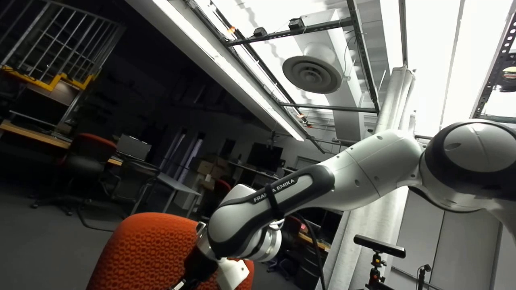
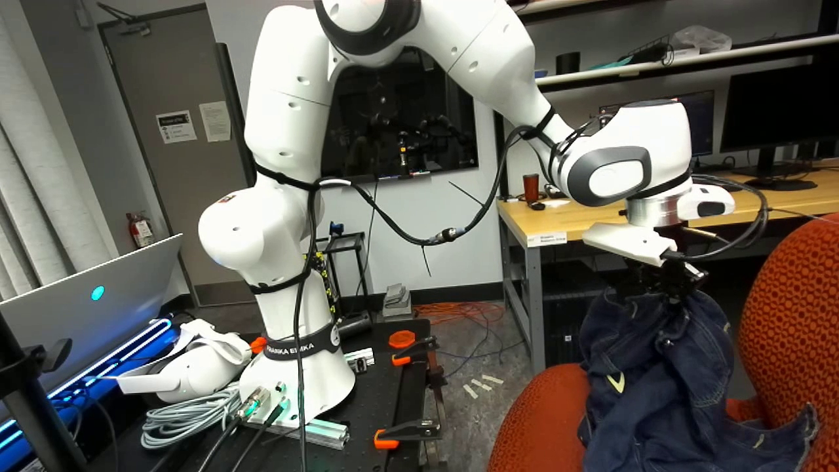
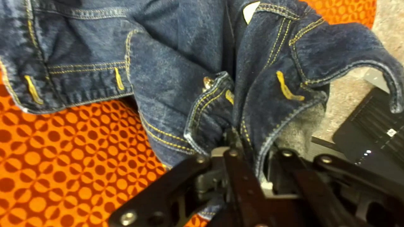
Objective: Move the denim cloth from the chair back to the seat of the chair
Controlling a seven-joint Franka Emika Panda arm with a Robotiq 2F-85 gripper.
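The denim cloth [image 2: 675,400] is dark blue with yellow stitching. In an exterior view it hangs in folds from my gripper [image 2: 668,308], over the seat [image 2: 541,419] of the orange chair and against its back [image 2: 796,308]. In the wrist view the denim [image 3: 176,66] fills the upper middle, and my gripper's jaws [image 3: 252,142] are closed on a bunched part of it. Orange chair fabric [image 3: 69,164] shows on the left. In an exterior view the chair back [image 1: 149,245] stands behind my gripper [image 1: 193,274], which is cut by the lower edge; the cloth is out of view there.
A wooden desk [image 2: 577,219] with monitors stands behind the arm, under a shelf [image 2: 682,63]. The robot's black base table [image 2: 387,393] carries clamps, cables and a white headset [image 2: 196,367]. A black device [image 3: 372,126] lies beyond the cloth. A camera on a stand [image 1: 379,246] is nearby.
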